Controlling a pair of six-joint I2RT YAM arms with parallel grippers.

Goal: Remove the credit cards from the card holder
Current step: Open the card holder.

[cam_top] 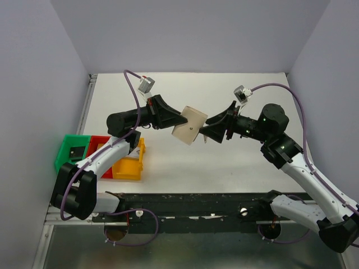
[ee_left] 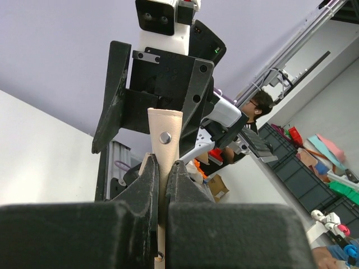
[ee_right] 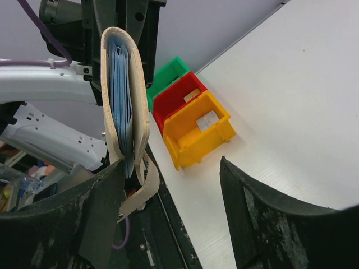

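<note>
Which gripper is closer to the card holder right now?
Left. The left gripper is clamped on the holder; the right gripper is open, one finger beside its edge.

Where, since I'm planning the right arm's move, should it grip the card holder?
The card holder's free tan flap at its open edge, from the right: the left gripper clamps the opposite end, and it stands on edge, mouth facing the open right gripper.

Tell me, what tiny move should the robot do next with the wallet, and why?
Probably slide the right fingers over the edge of the wallet and pinch one flap. The left fingers hold the wallet in the air, folded almost shut, and the right fingers are open just beside it.
</note>
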